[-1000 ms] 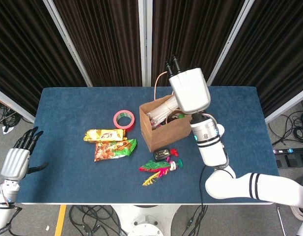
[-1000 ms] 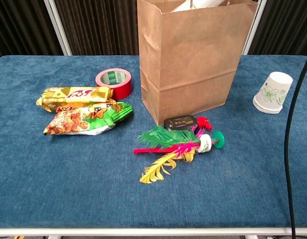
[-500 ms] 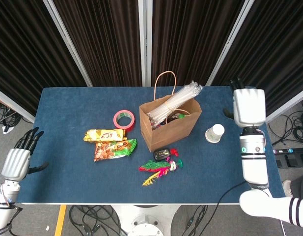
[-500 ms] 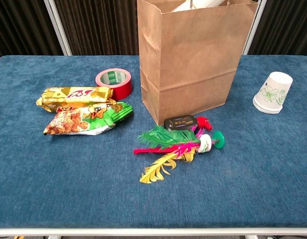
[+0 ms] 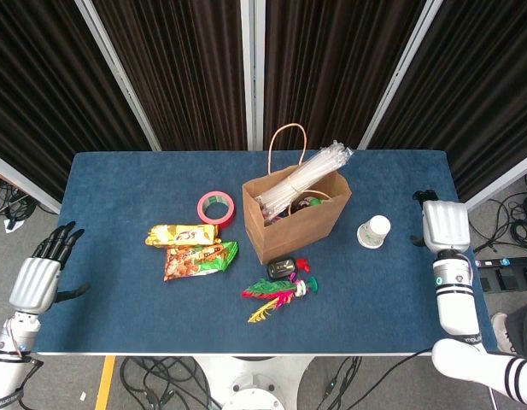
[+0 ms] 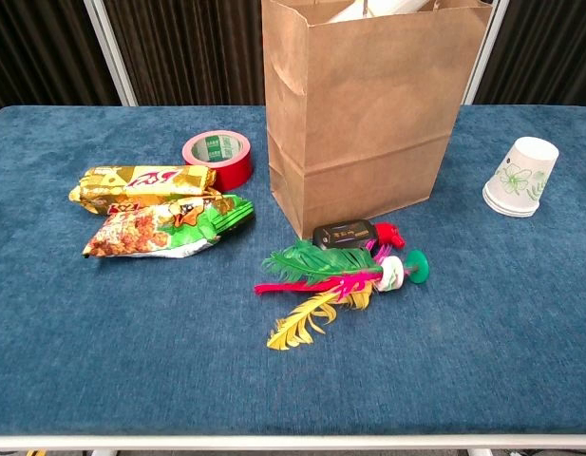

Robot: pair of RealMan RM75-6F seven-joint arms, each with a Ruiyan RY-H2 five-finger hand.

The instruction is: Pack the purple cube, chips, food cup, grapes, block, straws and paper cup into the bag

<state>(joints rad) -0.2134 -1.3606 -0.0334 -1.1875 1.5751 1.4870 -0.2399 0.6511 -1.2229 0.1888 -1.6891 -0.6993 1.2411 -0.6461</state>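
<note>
Blue, felt-like cloth covers the table [image 5: 118, 307] in front of you. Your left hand [image 5: 39, 278] hangs off its left edge, grey shell and black fingers spread, holding nothing. Your right hand [image 5: 443, 225] sits at the far right edge with its white back toward the head camera; its fingers are mostly hidden behind the shell, so you cannot tell whether they are apart or curled. Neither hand shows in the chest view.

Nearest you, midway between the hands, lies a feathered toy [image 6: 326, 280]: soft green, pink and yellow plumes fanned from a white and green base. Just behind it and touching the bag's foot is a small black oblong object [image 6: 343, 234], its label too small to read, with a red scrap beside it.

Toward your left hand lie two crinkly foil packs of chips [image 6: 164, 228], one gold, one orange-green, side by side and touching. Behind them sits a roll of red tape [image 6: 217, 158].

Just left of your right hand the paper cup [image 5: 373, 231] stands upside down on the cloth, white with a faint leaf print, well apart from the bag.

The bag [image 6: 368, 114] is stiff brown paper, upright, its top cut off in the chest view. From above, a clear-wrapped bundle of straws [image 5: 304, 178] leans out of it; other coloured contents below are too crowded to identify.
</note>
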